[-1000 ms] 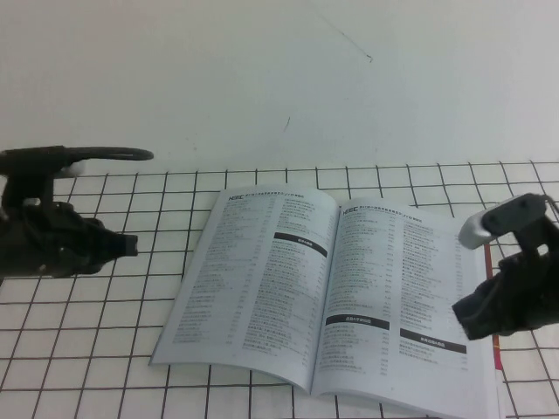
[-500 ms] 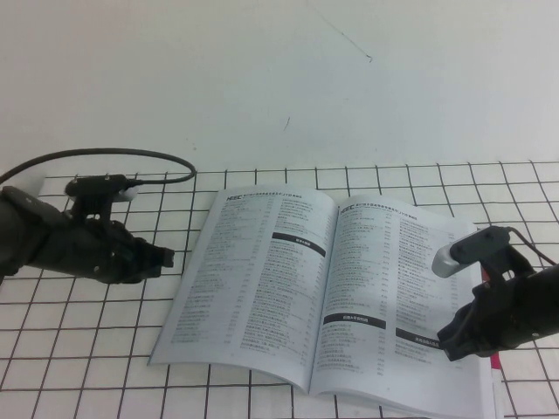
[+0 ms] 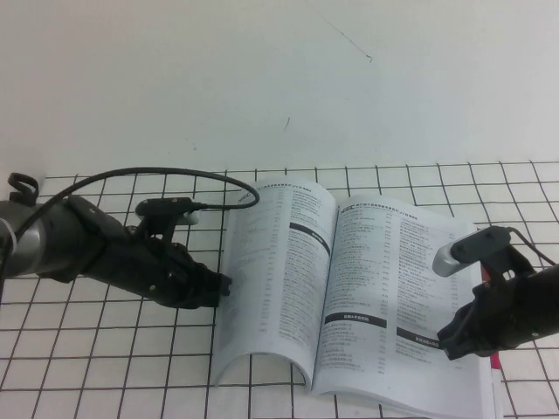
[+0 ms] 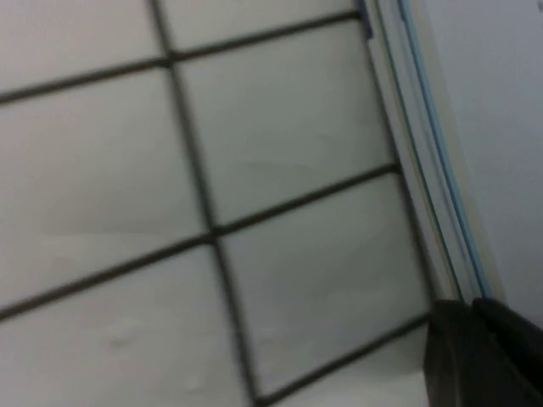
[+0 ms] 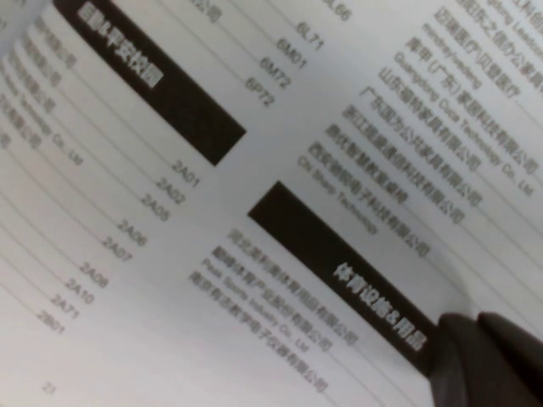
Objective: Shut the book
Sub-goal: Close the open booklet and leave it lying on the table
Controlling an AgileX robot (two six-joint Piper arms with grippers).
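Nearest the robot, the left-hand leaf (image 3: 266, 288) of the book (image 3: 384, 279) is now arched up off the gridded surface (image 3: 96, 367), with a gap showing under its near edge. A second ago it lay flat.

The right gripper (image 3: 452, 339) has barely shifted in the last half second. It sits low on the near outer part of the right-hand page, fingers (image 5: 488, 360) pinched together with nothing between them. In the right wrist view the tips rest on the print beside a dark heading band. That looks like a hold-down to keep the book from sliding.

Further back, the left gripper (image 3: 220, 286) has driven in from the left and is at the leaf's outer edge. Its fingers (image 4: 488, 356) are also closed together on nothing, wedged against the stacked page edges (image 4: 428, 195), so this is a push, not a pinch. The leaf has buckled toward the spine, and its far corner has slid inward too. The left arm's cable (image 3: 175, 173) loops behind it.

I'd say the fold has begun, but the book is far from shut. The leaf still has to be carried up and over the spine onto the pinned page, and it could flop back if the tips slip out.
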